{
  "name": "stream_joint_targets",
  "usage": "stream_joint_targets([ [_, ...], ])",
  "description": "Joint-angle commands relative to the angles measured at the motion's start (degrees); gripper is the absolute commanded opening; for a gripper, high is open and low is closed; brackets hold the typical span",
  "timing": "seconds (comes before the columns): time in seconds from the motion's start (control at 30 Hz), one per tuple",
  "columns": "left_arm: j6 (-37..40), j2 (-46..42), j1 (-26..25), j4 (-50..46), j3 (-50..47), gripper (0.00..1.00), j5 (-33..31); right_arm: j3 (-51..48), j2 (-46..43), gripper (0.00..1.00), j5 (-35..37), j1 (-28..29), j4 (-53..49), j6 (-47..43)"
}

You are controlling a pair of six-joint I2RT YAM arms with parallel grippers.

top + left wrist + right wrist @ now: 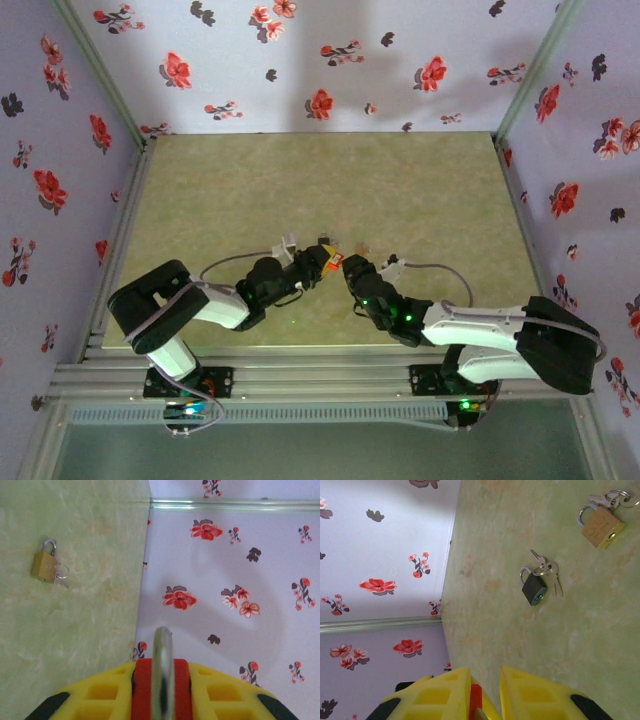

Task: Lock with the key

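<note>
My left gripper [325, 258] is shut on the red padlock [335, 262], held above the middle of the table near its front. In the left wrist view the red body [142, 690] sits clamped between the yellow fingers [100, 695]. Its silver shackle [163, 665] points toward the camera. My right gripper [350, 271] faces it from the right, tips almost touching the padlock. In the right wrist view its yellow fingers [445, 695] stand a narrow gap apart with bare table showing between them. A strip of the red padlock [476, 702] shows at the left finger's inner edge. The key is hidden.
A brass padlock [602, 526] with a ring of small keys lies on the green table [300, 180]; the left wrist view has it too [44, 566]. A dark padlock [534, 587] with its own key ring [545, 570] lies nearby. Flowered walls [330, 60] enclose the table.
</note>
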Motion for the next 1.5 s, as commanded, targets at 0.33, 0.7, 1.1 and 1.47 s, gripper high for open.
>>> stream_joint_targets([
  [0.33, -11.0, -1.7, -4.2, 2.7, -2.5, 0.00, -15.3, -1.5, -4.5, 0.27, 4.1, -1.5, 1.1, -3.2],
  [0.7, -12.9, -0.2, -4.7, 2.1, -0.3, 0.00, -19.3, -1.9, -4.4, 0.29, 1.9, -2.4, 2.2, -2.9],
  [1.1, -12.9, -0.3, -4.9, 0.0, 0.8, 0.00, -20.5, 0.0, 2.6, 0.26, -2.7, -3.5, 9.3, -6.2],
  [1.47, -12.5, 0.4, -5.0, -1.2, 1.6, 0.00, -20.7, -0.5, 1.1, 0.27, -0.9, -3.6, 8.2, -7.1],
])
